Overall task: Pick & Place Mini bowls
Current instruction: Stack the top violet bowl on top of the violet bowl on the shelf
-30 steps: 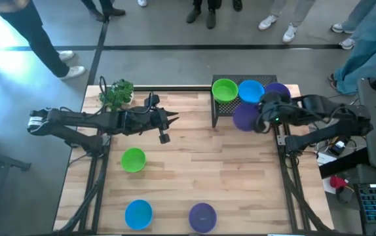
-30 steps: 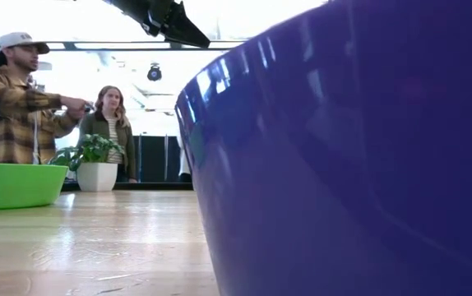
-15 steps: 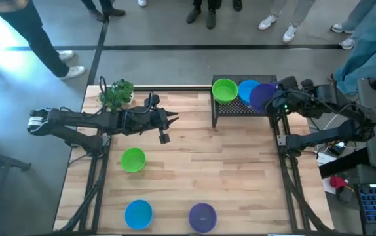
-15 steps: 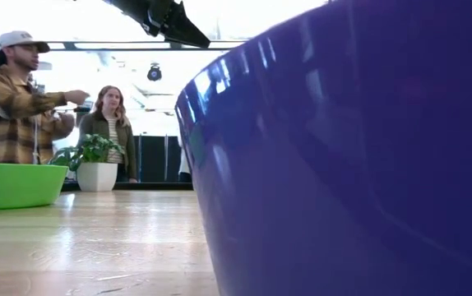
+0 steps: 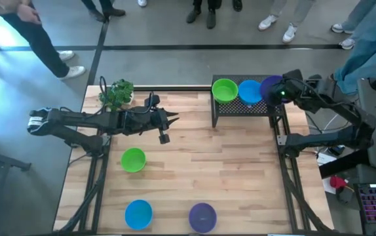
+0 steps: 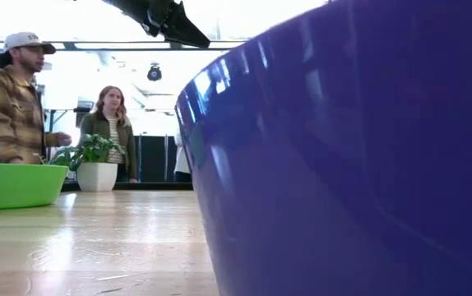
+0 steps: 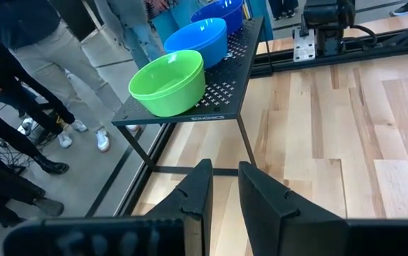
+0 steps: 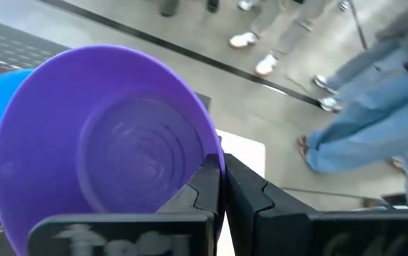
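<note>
While the left pincer (image 5: 164,137) hangs idle over the bench (image 5: 240,170), slightly spread and empty, the right pincer (image 8: 222,186) pinches the purple bowl's (image 8: 104,149) rim above the black rack (image 5: 240,107), beside its blue bowl (image 5: 249,91).

Purple bowl (image 6: 343,156) cut off, filling view
</note>
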Controlling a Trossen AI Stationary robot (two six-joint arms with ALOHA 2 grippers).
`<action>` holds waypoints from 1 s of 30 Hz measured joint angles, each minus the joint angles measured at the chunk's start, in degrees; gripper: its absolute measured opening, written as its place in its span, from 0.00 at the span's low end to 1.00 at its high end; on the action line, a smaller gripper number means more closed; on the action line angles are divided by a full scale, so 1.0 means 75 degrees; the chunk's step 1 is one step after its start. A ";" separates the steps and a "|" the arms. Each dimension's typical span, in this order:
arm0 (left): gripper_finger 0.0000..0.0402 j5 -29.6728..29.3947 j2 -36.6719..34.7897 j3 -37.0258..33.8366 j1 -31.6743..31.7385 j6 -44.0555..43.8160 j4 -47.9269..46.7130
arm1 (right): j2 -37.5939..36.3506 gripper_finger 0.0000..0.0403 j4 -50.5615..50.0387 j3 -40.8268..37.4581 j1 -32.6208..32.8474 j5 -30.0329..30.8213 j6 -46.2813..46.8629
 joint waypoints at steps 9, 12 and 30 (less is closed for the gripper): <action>0.16 -0.0003 0.0003 0.0000 -0.0002 0.0000 -0.0002 | 0.0000 0.02 0.0001 -0.0521 -0.0703 0.0082 -0.0204; 0.16 -0.0006 0.0003 0.0000 0.0000 0.0000 0.0000 | 0.0015 0.02 0.0000 -0.0744 -0.0807 0.0172 -0.0198; 0.16 -0.0012 0.0003 0.0000 0.0000 -0.0015 0.0000 | 0.0020 0.02 0.0126 -0.1057 -0.0833 -0.0093 -0.0172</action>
